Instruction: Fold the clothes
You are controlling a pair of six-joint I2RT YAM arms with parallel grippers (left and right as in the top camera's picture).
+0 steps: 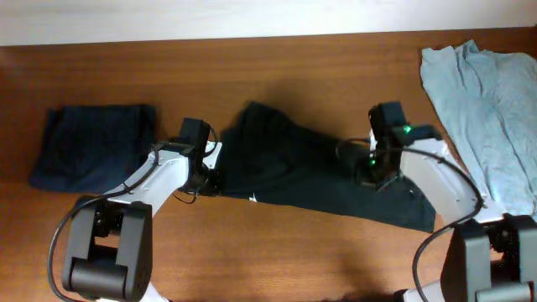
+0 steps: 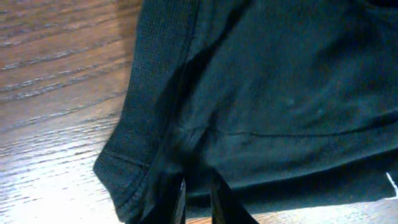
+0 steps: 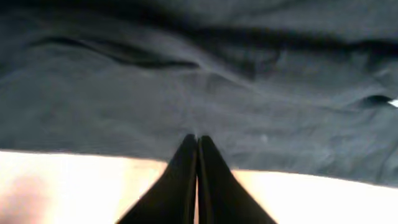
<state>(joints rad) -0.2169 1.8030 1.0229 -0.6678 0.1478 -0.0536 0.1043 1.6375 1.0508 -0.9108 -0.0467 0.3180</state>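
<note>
- At the far left of the table (image 1: 277, 260) a folded dark blue garment (image 1: 92, 147) lies flat, well apart from my grippers.
- My left gripper (image 1: 208, 174) sits at the left end of the black T-shirt (image 1: 310, 172). In my left wrist view its fingers (image 2: 177, 202) stand close together with only a slim gap. The shirt's edge puckers into them, but I am not pinching the fabric there.
- From that wrist the T-shirt (image 2: 280, 93) spreads away up and to the right of my fingers. A ribbed hem runs down its left border, with bare wood to its left.
- The T-shirt lies in the middle of the table. Its long axis runs left to right and slopes slightly toward the near edge at its right end. The cloth is bunched and creased rather than flat.
- A small white mark (image 1: 254, 199) shows on its near edge, just right of my left gripper.
- My right gripper (image 1: 371, 172) rests over the right part of the shirt. In my right wrist view the gripper (image 3: 197, 140) has its fingers pressed together, tips held above the near edge of the T-shirt (image 3: 199, 81). I cannot tell whether any cloth is caught between them.
- The shirt fills that view beyond my fingertips, with the bright table on the near side.
- At the far right a pale grey-blue garment (image 1: 491, 109) lies loosely spread, just beside my right arm.
</note>
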